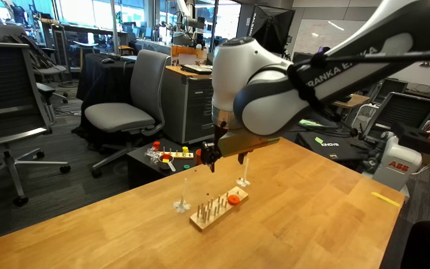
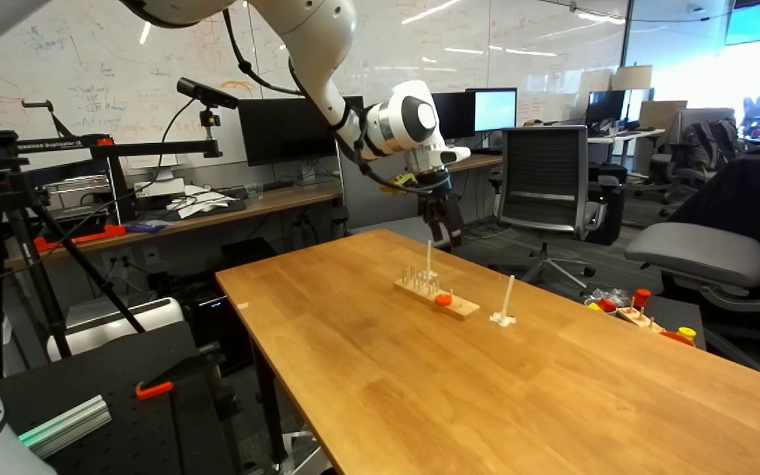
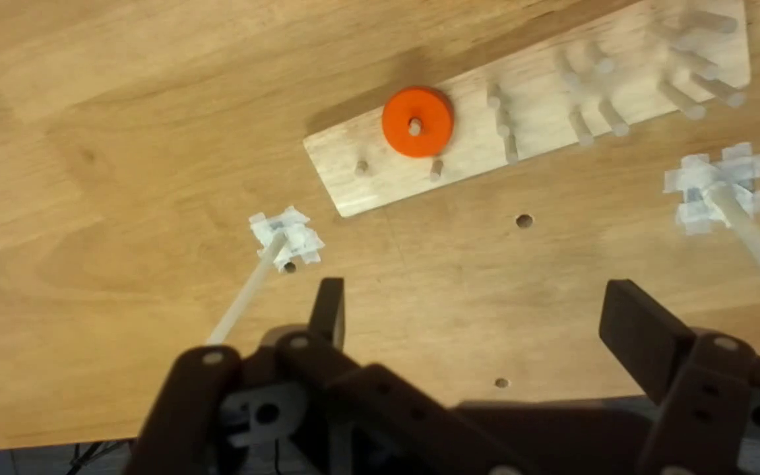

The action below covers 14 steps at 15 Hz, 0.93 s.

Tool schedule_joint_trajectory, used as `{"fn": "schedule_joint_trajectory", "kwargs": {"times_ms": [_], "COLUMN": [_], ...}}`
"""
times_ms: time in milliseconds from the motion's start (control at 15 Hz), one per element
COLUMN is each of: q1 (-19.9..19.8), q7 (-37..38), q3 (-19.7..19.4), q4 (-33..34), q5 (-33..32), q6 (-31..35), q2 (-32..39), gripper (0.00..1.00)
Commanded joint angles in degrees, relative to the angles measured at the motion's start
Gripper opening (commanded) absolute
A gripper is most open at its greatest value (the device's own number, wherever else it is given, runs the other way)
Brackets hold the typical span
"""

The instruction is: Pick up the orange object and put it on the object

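Observation:
An orange disc [image 3: 433, 122] lies on a wooden peg board [image 3: 472, 125], with a peg coming up through its centre. It also shows in both exterior views [image 1: 233, 200] [image 2: 443, 300], near the board end with fewer pegs. Two thin white posts [image 3: 248, 290] [image 3: 759, 247] stand on the table, their bases held by white tape. My gripper [image 3: 475, 284] is open and empty. In both exterior views [image 1: 227, 166] [image 2: 447, 239] it hangs above the table near an edge, pointing down, apart from the board, disc and posts. Which object is the target cannot be told.
The wooden table [image 1: 293, 224] carries the board and posts; its edge passes under my gripper in the wrist view. Beyond that edge a low black stand [image 1: 140, 173] holds colored pieces and a small peg base [image 1: 177, 154]. A grey chair [image 1: 120, 116] stands behind.

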Motion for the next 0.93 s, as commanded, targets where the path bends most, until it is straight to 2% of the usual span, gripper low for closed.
{"fn": "schedule_joint_trajectory", "kwargs": {"times_ms": [0, 267, 667, 867], "q1": [0.65, -1.33, -5.99, -6.61], "q7": [-3.67, -15.16, -34.51, -40.08], "q3": [0.45, 3.87, 8.84, 10.03], "q4": [-1.46, 0.76, 4.32, 2.24], "q5": [-0.71, 0.51, 3.94, 4.08], "q6": [-5.75, -15.42, -19.36, -23.81], "q2": [-6.42, -9.79, -8.97, -12.94], "gripper": [1.00, 1.00, 1.00, 1.00]}}
